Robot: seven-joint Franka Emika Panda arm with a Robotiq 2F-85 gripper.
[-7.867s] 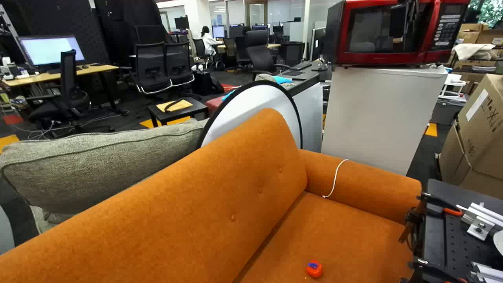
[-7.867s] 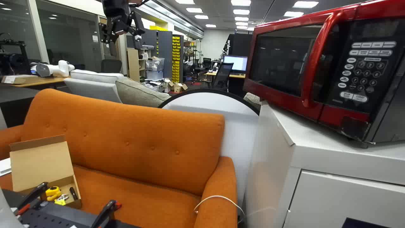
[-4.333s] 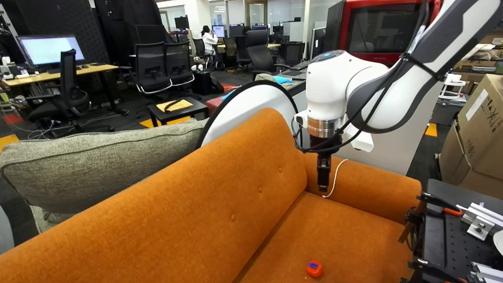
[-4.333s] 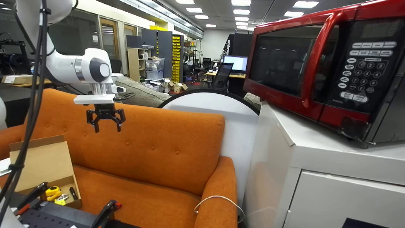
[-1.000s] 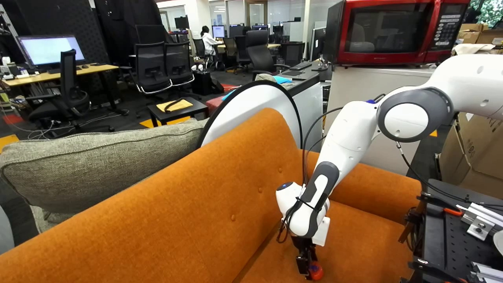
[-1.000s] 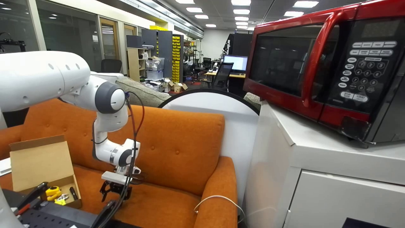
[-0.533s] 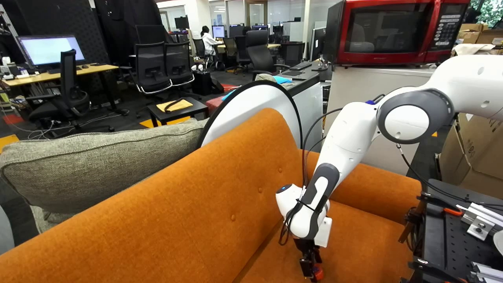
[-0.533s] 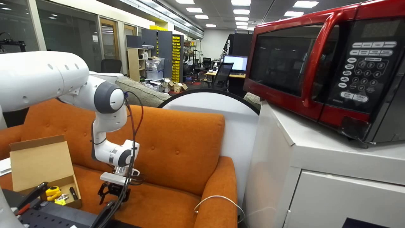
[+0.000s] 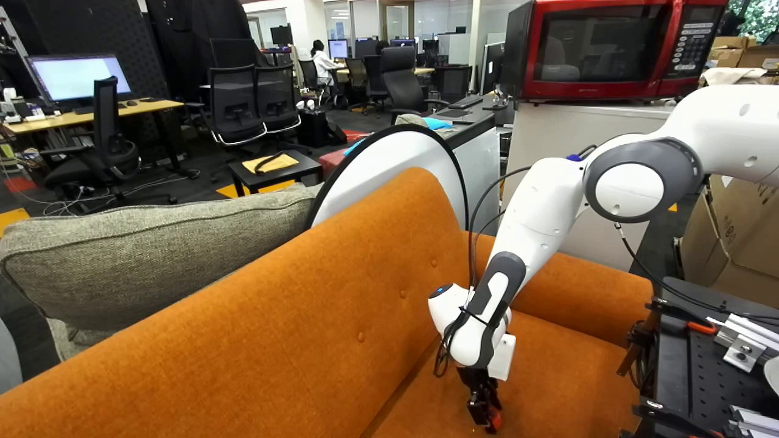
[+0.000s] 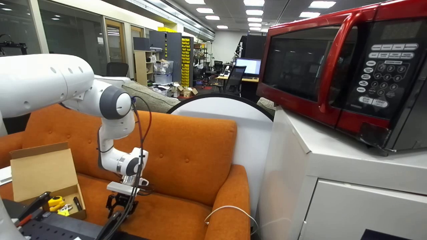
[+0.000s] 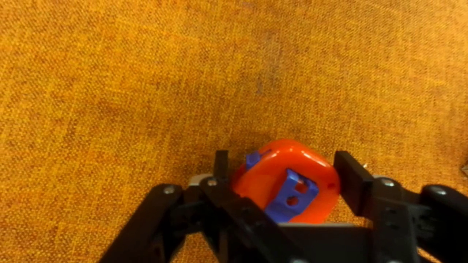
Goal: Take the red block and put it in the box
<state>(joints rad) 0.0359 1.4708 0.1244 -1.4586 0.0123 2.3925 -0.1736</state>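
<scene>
"Black fingers (image 11: 353, 182) stand low in the wrist view. Do they hold something?"

"The gripper (image 11: 283, 168) is spread about as wide as the red block (image 11: 270, 182), which lies between. Whether it is squeezed, I cannot tell."

"Then, I judge, no sideways step is needed; only grip and lift."

"I agree. The long axis is unclear, its lower left being covered. It looks shiny, round-edged, with a blue piece (image 11: 279, 206) having two holes. It seems to rest on the orange sofa (image 9: 341, 298); the cardboard box (image 10: 46, 176) is at lower left in an exterior view."
</scene>
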